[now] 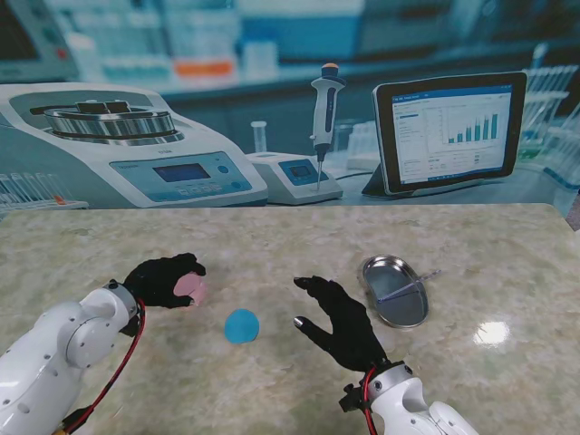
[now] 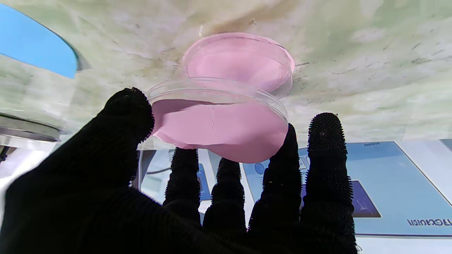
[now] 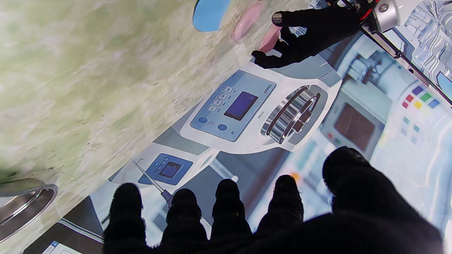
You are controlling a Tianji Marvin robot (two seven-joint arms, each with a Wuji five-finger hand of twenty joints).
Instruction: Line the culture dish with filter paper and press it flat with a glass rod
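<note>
My left hand is shut on the clear, pink-covered lid of a culture dish, pinched between the thumb and the fingers. The lid is held just off the table, over the dish's pink round base that rests on the marble. A blue round disc lies between my hands. My right hand hovers open to the right of the disc, fingers spread, holding nothing. A glass rod lies across a metal tray to the right of that hand.
The marble table ends at a printed lab backdrop showing a centrifuge, a pipette and a tablet. The metal tray's rim shows beside my right hand.
</note>
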